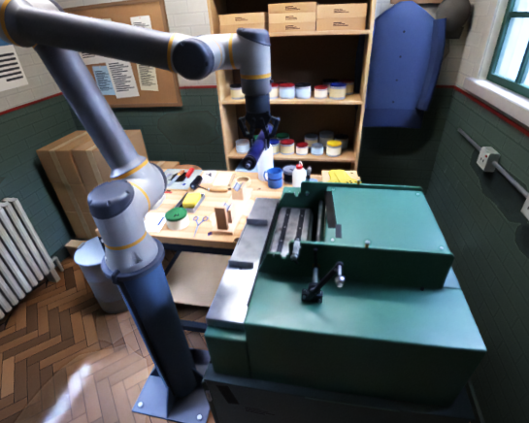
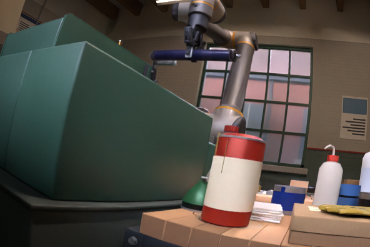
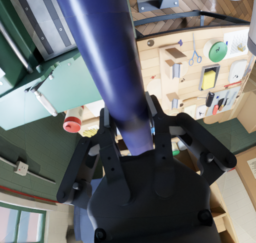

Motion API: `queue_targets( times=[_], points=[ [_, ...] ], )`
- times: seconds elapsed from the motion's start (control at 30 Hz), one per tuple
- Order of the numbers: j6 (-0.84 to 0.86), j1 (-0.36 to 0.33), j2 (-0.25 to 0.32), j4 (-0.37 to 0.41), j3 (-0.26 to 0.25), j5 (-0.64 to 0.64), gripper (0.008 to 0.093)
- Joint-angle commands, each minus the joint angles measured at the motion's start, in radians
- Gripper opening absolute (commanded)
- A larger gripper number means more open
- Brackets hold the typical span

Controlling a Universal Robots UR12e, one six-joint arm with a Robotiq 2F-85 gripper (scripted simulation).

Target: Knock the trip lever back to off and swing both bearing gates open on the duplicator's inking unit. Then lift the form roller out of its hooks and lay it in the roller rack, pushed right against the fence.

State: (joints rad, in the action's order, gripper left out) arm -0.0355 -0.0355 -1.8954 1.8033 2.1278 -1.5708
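The dark blue form roller (image 2: 193, 55) hangs level in the air, clamped near its middle by my closed gripper (image 2: 192, 51), high above the gap between the green duplicator (image 1: 350, 271) and the wooden workbench (image 1: 209, 203). In the side camera the roller (image 1: 256, 151) points toward the shelves. The wrist camera shows the roller (image 3: 107, 52) running away from my gripper (image 3: 130, 112) over the bench edge. The roller rack (image 3: 175, 69), a pair of wooden blocks, stands on the bench below and to the side. The trip lever (image 1: 323, 284) sits on the duplicator's front deck.
A wooden shelf unit (image 1: 294, 82) with ink jars stands behind the bench. On the bench lie a white tub with a green lid, scissors (image 3: 194, 58), a yellow sponge in a tray (image 3: 208, 79) and a blue mug (image 1: 274, 177). A red-and-white can (image 2: 232, 177) stands near the second side camera.
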Motion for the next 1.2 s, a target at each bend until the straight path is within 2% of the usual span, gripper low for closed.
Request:
queue_targets(
  times=[0.0, 0.53, 1.17],
  points=[
    [-0.013, -0.013, -0.003, 0.001, -0.002, 0.0, 0.008],
    [-0.269, -0.269, -0.018, -0.004, 0.007, 0.0, 0.008],
    [-0.553, -0.553, 0.04, 0.015, -0.031, 0.0, 0.008]
  ],
)
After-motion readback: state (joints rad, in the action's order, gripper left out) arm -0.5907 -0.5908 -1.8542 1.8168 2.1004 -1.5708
